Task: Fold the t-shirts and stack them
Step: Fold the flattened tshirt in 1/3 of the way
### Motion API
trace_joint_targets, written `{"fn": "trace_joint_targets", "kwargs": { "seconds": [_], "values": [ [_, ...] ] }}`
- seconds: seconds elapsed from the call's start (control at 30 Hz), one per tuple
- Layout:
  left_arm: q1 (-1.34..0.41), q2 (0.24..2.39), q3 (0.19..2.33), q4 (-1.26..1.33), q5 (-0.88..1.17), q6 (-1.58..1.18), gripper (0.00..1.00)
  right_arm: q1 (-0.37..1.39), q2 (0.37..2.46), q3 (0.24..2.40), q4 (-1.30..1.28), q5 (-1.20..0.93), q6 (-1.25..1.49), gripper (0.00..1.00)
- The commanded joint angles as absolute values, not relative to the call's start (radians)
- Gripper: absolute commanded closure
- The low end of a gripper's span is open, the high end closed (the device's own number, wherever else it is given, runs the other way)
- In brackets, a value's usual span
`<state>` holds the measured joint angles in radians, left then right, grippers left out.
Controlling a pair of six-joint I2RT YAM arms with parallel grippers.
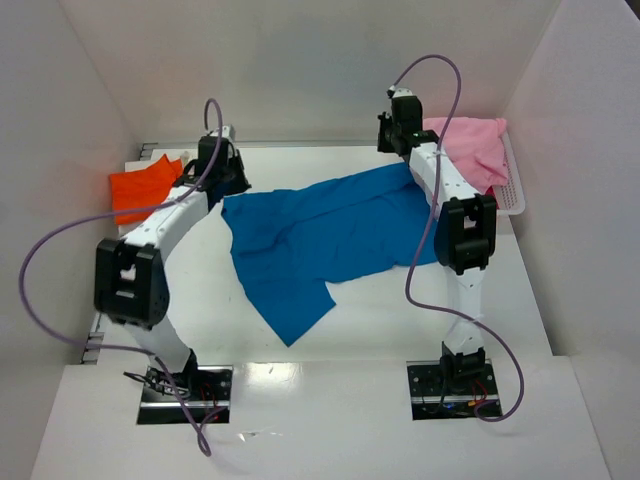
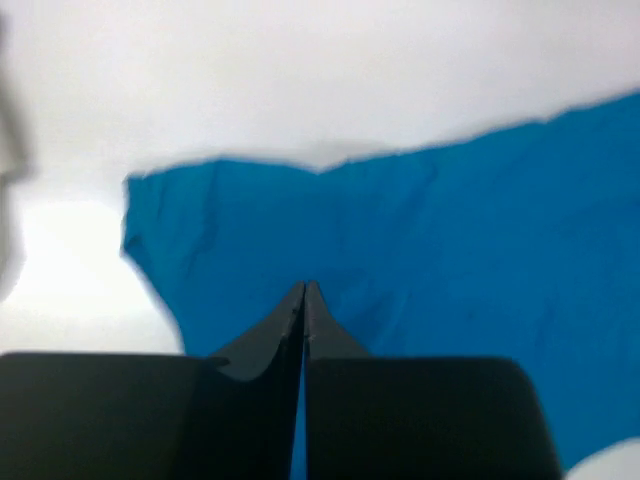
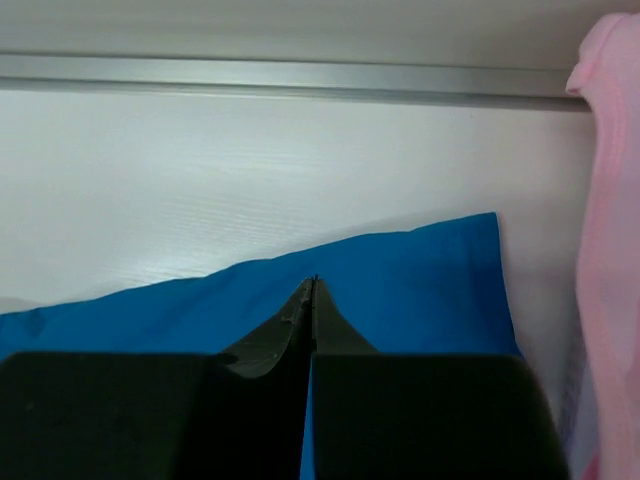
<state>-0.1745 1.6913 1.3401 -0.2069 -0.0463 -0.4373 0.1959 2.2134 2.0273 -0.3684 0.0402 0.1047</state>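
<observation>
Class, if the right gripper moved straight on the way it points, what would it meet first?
Probably the back wall or the grey metal rail at its foot, directly ahead of the right gripper; the bright blue cotton t-shirt lies below and behind its fingertips.

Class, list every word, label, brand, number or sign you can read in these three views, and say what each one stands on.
None can be read. The blue t-shirt, orange t-shirt, pink t-shirt and white basket are all plain, and nothing else in view carries a legible marking.
</observation>
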Motion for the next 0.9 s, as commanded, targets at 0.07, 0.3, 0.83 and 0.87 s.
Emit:
{"fn": "trace_joint_targets", "kwargs": {
  "seconds": [0.07, 0.3, 0.83, 0.87],
  "values": [
    [-0.17, 1.895, 1.356, -0.114, -0.07, -0.517, 1.0, 0.214, 2.27, 2.022, -0.345, 0.087, 0.094, 1.0],
    [-0.17, 1.984, 1.401, -0.153, -0.086, -0.558, 1.0, 0.215, 2.226, 1.939, -0.31, 0.087, 0.094, 0.98],
    [-0.083, 2.108, 1.476, -0.319, -0.16, -0.589, 1.0, 0.225, 2.24, 1.879, -0.31, 0.107, 0.094, 0.89],
    [-0.072, 2.108, 1.473, -0.319, -0.16, -0.589, 1.0, 0.225, 2.24, 1.879, -0.316, 0.107, 0.094, 0.88]
  ]
}}
